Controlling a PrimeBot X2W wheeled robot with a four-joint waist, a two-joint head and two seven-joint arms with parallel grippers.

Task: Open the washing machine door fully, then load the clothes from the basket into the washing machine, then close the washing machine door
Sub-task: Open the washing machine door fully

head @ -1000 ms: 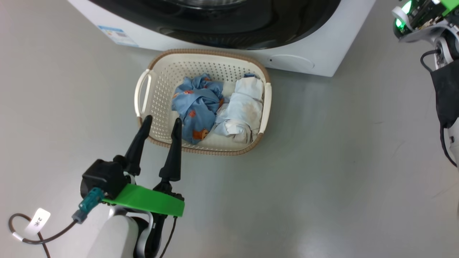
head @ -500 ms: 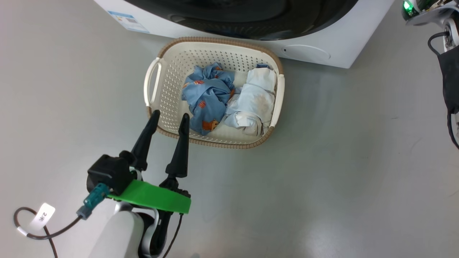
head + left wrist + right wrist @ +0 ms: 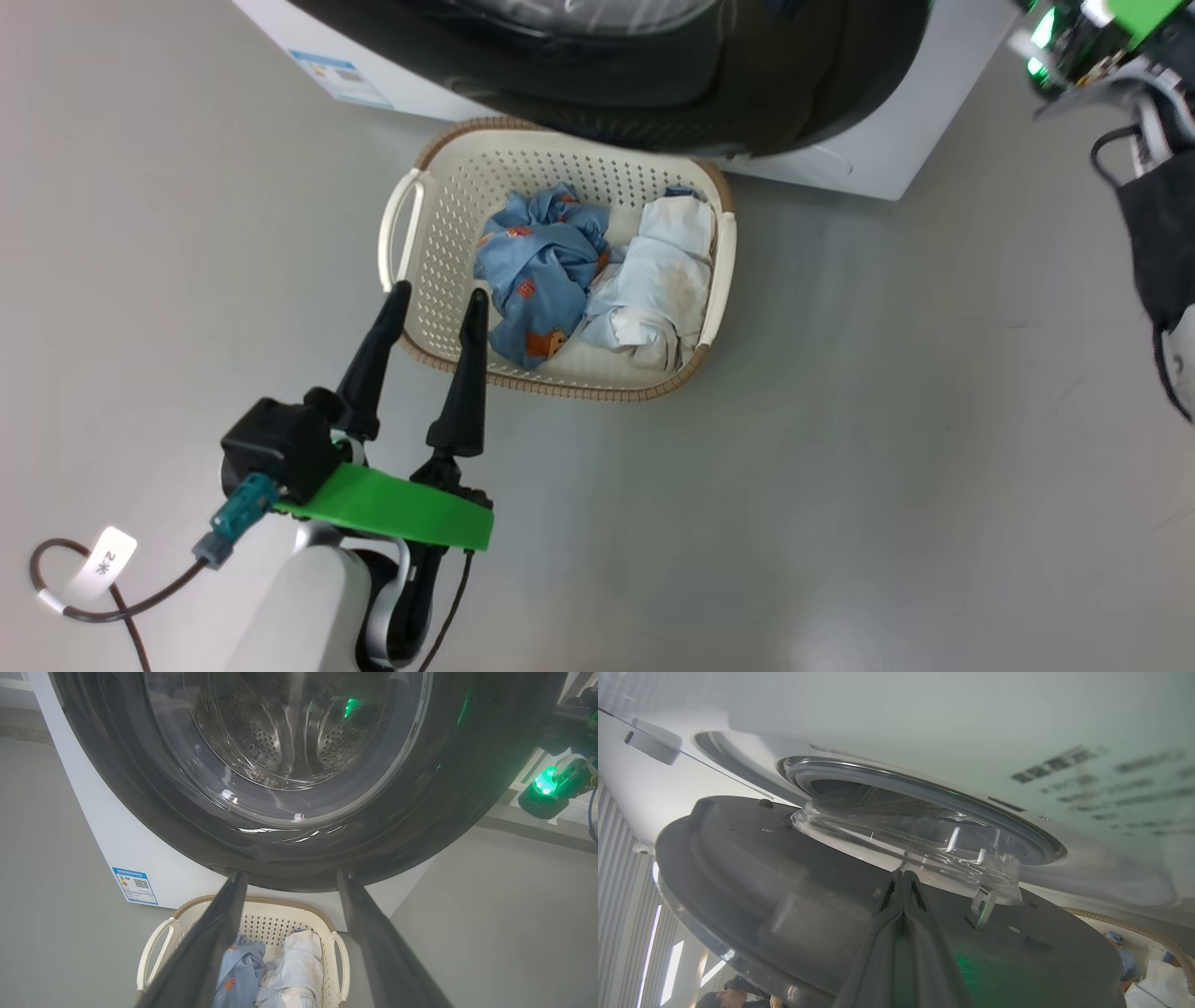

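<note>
Beneath the part-open washing machine door [image 3: 738,868], the basket [image 3: 560,387] holds the clothes [image 3: 541,271]. Right claw [image 3: 903,877], pressed together, sits against its inner face; a slip could let it swing back. Left claw [image 3: 439,292] spread, empty.

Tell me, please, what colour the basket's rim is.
The basket rim is woven-look brown; the head view shows it best.

Your left gripper [image 3: 290,877], fingers spread wide and empty, points at the door [image 3: 434,812], whose black rim rings glass showing the steel drum [image 3: 261,742]. Below it, the basket [image 3: 280,924] sits on the floor [image 3: 490,914] just before the washer [image 3: 135,849], with the blue garment [image 3: 238,970] left of the white garment [image 3: 296,966]. A green light [image 3: 545,783] glows at right.
</note>
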